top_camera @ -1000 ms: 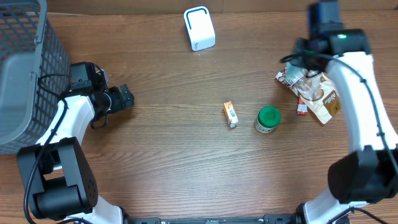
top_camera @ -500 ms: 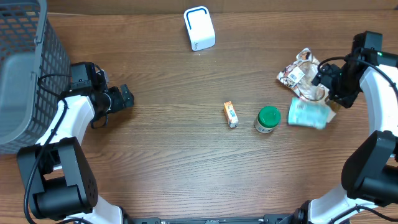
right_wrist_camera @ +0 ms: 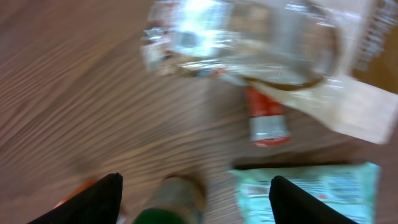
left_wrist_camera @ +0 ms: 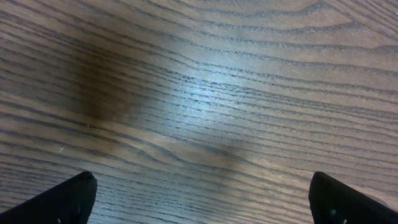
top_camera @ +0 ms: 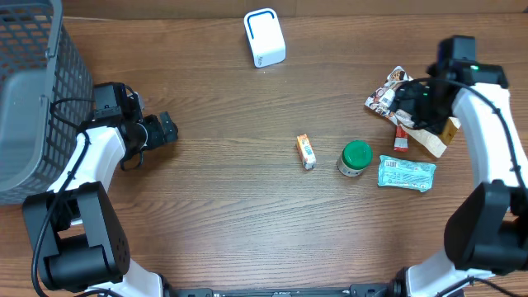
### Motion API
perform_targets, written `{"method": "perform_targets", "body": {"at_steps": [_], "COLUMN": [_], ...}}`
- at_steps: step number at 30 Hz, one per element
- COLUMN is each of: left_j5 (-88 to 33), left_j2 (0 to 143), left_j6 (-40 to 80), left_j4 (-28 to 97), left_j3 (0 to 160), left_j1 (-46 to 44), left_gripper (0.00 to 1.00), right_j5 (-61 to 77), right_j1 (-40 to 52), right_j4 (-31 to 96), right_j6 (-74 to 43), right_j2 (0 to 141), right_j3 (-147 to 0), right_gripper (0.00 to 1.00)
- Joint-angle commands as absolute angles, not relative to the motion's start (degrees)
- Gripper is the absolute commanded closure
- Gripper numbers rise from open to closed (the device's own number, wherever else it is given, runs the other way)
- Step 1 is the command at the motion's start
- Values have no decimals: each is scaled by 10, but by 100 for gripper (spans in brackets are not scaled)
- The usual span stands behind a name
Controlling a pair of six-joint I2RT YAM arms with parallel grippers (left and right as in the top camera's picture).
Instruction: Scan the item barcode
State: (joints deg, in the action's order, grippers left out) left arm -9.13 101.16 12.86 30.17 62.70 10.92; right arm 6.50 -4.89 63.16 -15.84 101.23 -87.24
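Note:
A teal packet (top_camera: 406, 174) lies flat on the table right of a green-lidded can (top_camera: 355, 157), held by nothing. In the right wrist view the teal packet (right_wrist_camera: 311, 193) shows at the lower right, blurred. My right gripper (top_camera: 412, 111) hovers open over a pile of snack packets (top_camera: 396, 95); between its fingers (right_wrist_camera: 196, 193) there is table, the can's top (right_wrist_camera: 171, 208) and the edge of the teal packet. The white scanner (top_camera: 264, 37) stands at the back centre. My left gripper (top_camera: 167, 130) rests open at the left, with bare wood (left_wrist_camera: 202, 199) between its fingers.
A small orange box (top_camera: 306, 152) lies mid-table. A red tube (right_wrist_camera: 266, 121), a clear plastic packet (right_wrist_camera: 249, 37) and a beige bag (top_camera: 437, 136) make up the right-hand pile. A grey wire basket (top_camera: 33, 91) fills the far left.
My right gripper opened and let the teal packet fall onto the table beside the can, then moved back over the snack pile. The left arm stayed still.

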Motion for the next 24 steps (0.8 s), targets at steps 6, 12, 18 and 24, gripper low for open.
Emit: {"method": "perform_targets", "body": {"at_steps": [6,12,18,24], "left_j5": [-84,-84,-84,-84], "left_j2": [1015,1015,1015,1015], "left_j6": [118,118,118,118], "left_j4": [300,300,300,300], "left_j3": [635,635,635,635], "left_j1": [112,112,112,112], "left_gripper": [0,0,0,0], "right_j5": [119,119,119,119], "right_j1": [83,121,123,123], "right_j4": [622,622,622,622], "right_j6": [-70,-70,-70,-70], "right_j2": [957,958,958,958], "right_j3": [-871,-871,-871,-871], "right_gripper": [0,0,0,0]}}
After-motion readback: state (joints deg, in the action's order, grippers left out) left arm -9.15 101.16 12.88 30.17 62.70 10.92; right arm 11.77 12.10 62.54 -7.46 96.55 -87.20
